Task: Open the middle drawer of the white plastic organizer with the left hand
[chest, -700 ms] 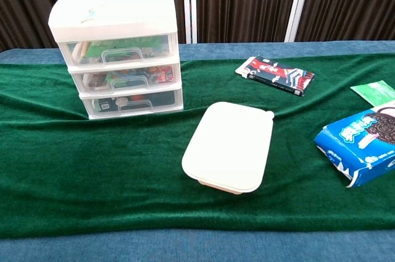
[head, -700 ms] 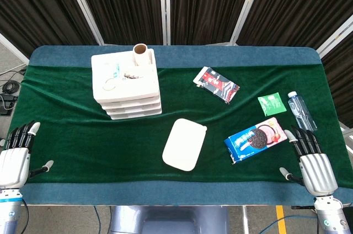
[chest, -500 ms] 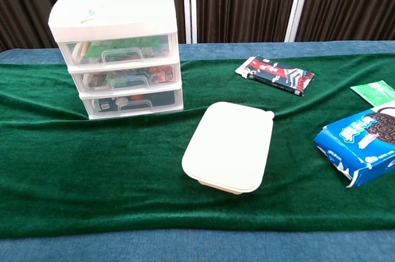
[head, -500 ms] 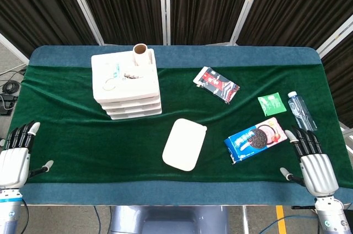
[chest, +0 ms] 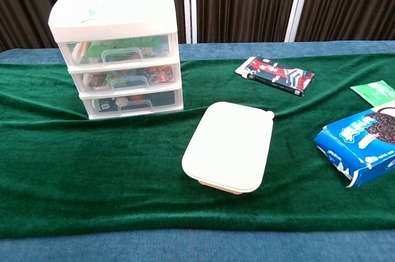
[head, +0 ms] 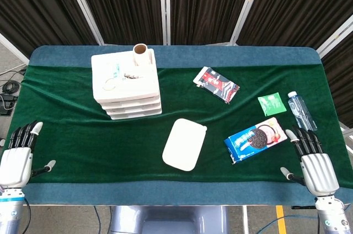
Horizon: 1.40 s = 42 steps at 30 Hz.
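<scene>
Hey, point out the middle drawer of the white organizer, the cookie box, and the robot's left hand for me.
middle drawer [chest: 126,78]: chest view, on its clear front by the handle.
cookie box [head: 255,140]: head view, on the printed top face.
left hand [head: 15,163]: head view, on the back of the hand.

Both views are evenly and brightly lit from overhead, with sharp focus across the frame and no motion blur. The green cloth [head: 110,145] shows soft, faint shadows along its wrinkles. In the chest view, a short dark shadow sits under the near edge of the white lidded box [chest: 229,147]. The white organizer [chest: 117,46] is bright, nearly washed out on top. The dark curtains [head: 209,2] along the upper frame stay dim.
</scene>
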Each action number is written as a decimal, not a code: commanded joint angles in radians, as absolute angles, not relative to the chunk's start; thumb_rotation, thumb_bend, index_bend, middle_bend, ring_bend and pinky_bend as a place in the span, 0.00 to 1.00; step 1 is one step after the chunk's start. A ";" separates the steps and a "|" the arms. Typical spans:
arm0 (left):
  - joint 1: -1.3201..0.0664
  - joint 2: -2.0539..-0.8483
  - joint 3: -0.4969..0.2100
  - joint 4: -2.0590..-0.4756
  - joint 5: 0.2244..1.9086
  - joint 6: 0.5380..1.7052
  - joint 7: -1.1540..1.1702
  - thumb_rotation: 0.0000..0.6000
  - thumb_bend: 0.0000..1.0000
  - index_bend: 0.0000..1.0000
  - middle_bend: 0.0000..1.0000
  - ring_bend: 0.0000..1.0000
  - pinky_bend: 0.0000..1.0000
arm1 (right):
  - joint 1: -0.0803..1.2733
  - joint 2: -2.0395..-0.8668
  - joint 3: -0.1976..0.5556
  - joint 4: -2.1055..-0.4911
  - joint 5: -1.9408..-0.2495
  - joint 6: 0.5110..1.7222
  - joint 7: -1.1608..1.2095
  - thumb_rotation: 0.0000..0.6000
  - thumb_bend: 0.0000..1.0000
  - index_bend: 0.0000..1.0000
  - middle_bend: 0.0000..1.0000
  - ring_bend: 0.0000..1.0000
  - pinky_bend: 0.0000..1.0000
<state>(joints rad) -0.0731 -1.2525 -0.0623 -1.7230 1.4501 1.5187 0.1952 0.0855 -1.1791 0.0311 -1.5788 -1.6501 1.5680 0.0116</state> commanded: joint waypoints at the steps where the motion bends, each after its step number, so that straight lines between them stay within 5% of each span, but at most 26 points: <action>1: -0.076 -1.250 -0.064 -1.732 1.454 1.516 0.181 1.00 0.15 0.00 0.00 0.00 0.00 | 0.085 -1.179 0.030 -1.578 -1.650 1.566 0.014 1.00 0.04 0.00 0.00 0.00 0.00; 3: -0.082 -1.250 -0.070 -1.745 1.461 1.514 0.138 1.00 0.16 0.00 0.05 0.03 0.08 | 0.086 -1.179 0.030 -1.575 -1.647 1.563 0.018 1.00 0.04 0.00 0.00 0.00 0.00; 5: -0.087 -1.251 -0.076 -1.751 1.467 1.511 0.105 1.00 0.18 0.10 0.25 0.19 0.26 | 0.085 -1.178 0.030 -1.575 -1.645 1.563 0.020 1.00 0.04 0.00 0.00 0.00 0.00; 8: -0.108 -1.243 -0.077 -1.783 1.467 1.465 0.005 1.00 0.26 0.39 0.61 0.52 0.50 | 0.086 -1.177 0.031 -1.576 -1.645 1.563 0.023 1.00 0.04 0.00 0.00 0.00 0.00; 9: -0.120 -1.233 -0.077 -1.804 1.459 1.435 -0.038 1.00 0.30 0.39 0.69 0.58 0.56 | 0.086 -1.178 0.032 -1.575 -1.645 1.565 0.020 1.00 0.04 0.00 0.00 0.00 0.00; 11: -0.171 -1.210 -0.068 -1.878 1.442 1.306 -0.187 1.00 0.36 0.19 0.76 0.65 0.60 | 0.084 -1.176 0.035 -1.576 -1.643 1.570 0.018 1.00 0.04 0.00 0.00 0.00 0.00; 13: -0.217 -1.174 -0.065 -1.909 1.413 1.197 -0.259 1.00 0.38 0.00 0.78 0.67 0.61 | 0.083 -1.173 0.035 -1.578 -1.643 1.571 0.023 1.00 0.04 0.00 0.00 0.00 0.00; 17: -0.304 -1.145 -0.074 -1.952 1.316 1.009 -0.320 1.00 0.38 0.00 0.76 0.65 0.62 | 0.083 -1.171 0.034 -1.578 -1.645 1.572 0.029 1.00 0.04 0.00 0.00 0.00 0.00; 24: -0.403 -1.209 -0.159 -1.965 1.084 0.871 -0.398 1.00 0.60 0.00 0.92 0.79 0.73 | 0.081 -1.165 0.037 -1.579 -1.645 1.580 0.045 1.00 0.04 0.00 0.00 0.00 0.00; 42: -0.574 -1.364 -0.270 -1.919 0.805 0.891 -0.254 1.00 0.64 0.00 0.93 0.80 0.74 | 0.078 -1.152 0.040 -1.583 -1.645 1.587 0.077 1.00 0.04 0.00 0.00 0.00 0.00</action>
